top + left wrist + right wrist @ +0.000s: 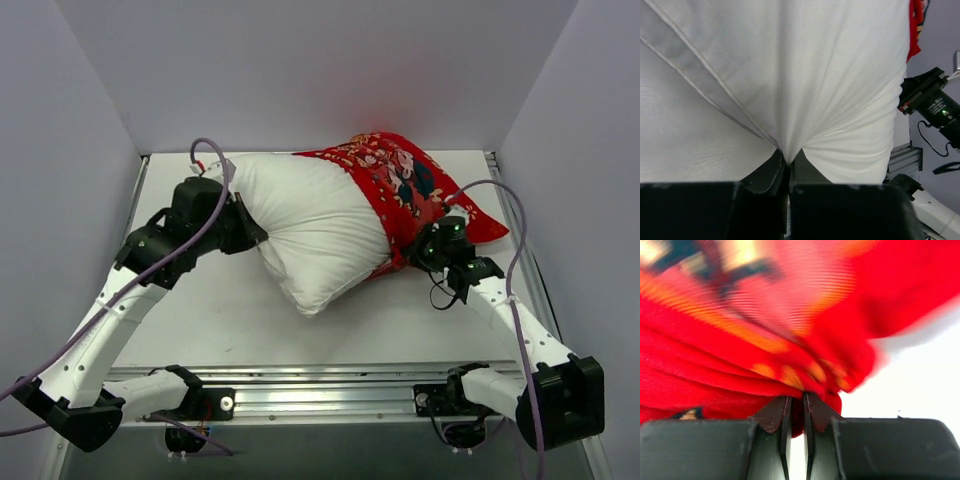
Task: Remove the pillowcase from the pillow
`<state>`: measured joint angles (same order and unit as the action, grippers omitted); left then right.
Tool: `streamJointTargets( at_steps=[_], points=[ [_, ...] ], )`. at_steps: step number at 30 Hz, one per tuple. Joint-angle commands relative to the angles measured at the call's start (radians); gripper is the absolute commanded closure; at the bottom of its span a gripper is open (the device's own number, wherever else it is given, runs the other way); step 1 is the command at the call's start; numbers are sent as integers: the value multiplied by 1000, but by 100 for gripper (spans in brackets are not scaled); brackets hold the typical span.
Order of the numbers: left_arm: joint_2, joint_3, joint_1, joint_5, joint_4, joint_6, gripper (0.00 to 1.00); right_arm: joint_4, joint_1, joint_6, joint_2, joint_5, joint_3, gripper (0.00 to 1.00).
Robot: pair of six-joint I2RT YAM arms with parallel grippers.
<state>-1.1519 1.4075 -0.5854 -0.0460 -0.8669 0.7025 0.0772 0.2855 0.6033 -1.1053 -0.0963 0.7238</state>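
The white pillow (310, 225) lies across the middle of the table, its left two thirds bare. The red printed pillowcase (405, 190) still covers its right end. My left gripper (252, 232) is shut on a pinch of the pillow's white fabric at its left end; in the left wrist view the pillow (805, 75) gathers into the closed left gripper (788, 162). My right gripper (418, 250) is shut on the pillowcase's near edge; in the right wrist view red pillowcase cloth (765, 340) bunches between the right gripper's (796, 405) fingers.
White walls enclose the table (230, 320) on the left, back and right. A metal rail (320, 385) runs along the near edge between the arm bases. The right arm's black body (932, 102) shows in the left wrist view.
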Motion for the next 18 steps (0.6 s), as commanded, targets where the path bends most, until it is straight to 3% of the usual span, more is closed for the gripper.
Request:
streamJointTargets(
  at_steps=[1,5,9,11,13,17,18],
  points=[
    [126,214,107,-3,-6,-93,98,42,-181,19,-21,236,8,100],
    [170,283,189,46,-127,-118,98,12,-336,102,-33,247,11,100],
    [204,278,194,67,-168,-123,98,-62,-367,156,-40,251,8,100],
    [210,234,194,74,-173,-123,98,-108,-361,119,-69,141,23,100],
    [216,167,193,151,-109,-84,98,-125,-304,95,-82,52,40,100],
    [267,-140,167,371,116,61,98,-85,-128,32,-3,93,72,100],
    [276,-262,144,380,156,98,98,-45,-109,18,16,93,80,91]
  ],
)
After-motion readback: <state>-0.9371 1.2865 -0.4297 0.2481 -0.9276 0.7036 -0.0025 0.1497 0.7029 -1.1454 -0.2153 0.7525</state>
